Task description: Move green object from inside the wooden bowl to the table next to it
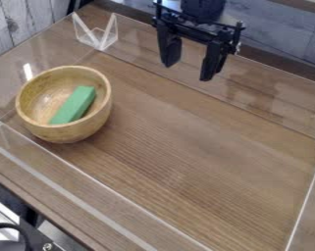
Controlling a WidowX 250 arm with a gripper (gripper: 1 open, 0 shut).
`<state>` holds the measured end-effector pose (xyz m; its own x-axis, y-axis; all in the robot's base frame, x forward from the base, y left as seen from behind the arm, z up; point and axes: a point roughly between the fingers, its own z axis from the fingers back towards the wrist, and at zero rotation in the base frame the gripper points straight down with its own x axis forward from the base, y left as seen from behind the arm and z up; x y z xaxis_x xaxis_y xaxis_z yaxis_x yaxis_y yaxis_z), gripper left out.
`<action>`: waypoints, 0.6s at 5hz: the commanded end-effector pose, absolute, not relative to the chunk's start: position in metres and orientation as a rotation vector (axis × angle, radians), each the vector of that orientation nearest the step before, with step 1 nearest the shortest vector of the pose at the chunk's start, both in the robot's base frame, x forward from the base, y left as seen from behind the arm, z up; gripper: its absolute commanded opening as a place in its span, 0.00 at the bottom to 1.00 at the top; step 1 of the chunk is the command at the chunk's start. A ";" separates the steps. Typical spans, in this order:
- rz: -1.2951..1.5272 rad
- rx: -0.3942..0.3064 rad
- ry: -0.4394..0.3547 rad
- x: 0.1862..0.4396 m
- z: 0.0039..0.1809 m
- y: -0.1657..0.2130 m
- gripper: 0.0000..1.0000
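"Where is the green block [75, 104]?"

"It lies inside the light wooden bowl [102, 114], low down, its long side slanting across the pale inside. The bowl's curved wall probably keeps it from sliding away, and it probably rests on the bottom."

"And the bowl itself?"

"It sits upright on the brown wood-grain table [199, 160], whose bare boards run out from the bowl's right side in the view. That stretch looks like the natural place to set the block down, close beside the bowl as the task asks."

"What about the gripper [196, 71]?"

"It hangs beyond the bowl and off to its right in the view, well apart from it. Its two dark fingers point downward and stand spread, with nothing between them. The wide spread would suit straddling the block, and the high position likely leaves room to clear the bowl's thick rim. The next move probably calls for travelling over the bowl, then lowering with care, since a finger could knock the rim and tip it."

"What can't be made out?"

"The arm above the gripper is cut off by the upper edge of the view. The block's underside is hidden, so its exact contact with the bowl can't be told. Nearer than the bowl, some dark equipment [13, 233] is cut off at the corner, and its kind is unclear."
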<state>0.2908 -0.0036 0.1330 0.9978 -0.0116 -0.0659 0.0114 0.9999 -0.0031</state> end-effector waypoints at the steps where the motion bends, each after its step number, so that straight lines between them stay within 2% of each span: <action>1: -0.004 -0.003 0.090 0.281 0.122 0.010 1.00; 2: 0.075 -0.003 0.098 0.262 0.111 0.043 1.00; 3: 0.071 0.000 0.068 0.247 0.107 0.081 1.00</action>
<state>0.2420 0.0816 0.0940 0.9888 0.0867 -0.1216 -0.0886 0.9960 -0.0102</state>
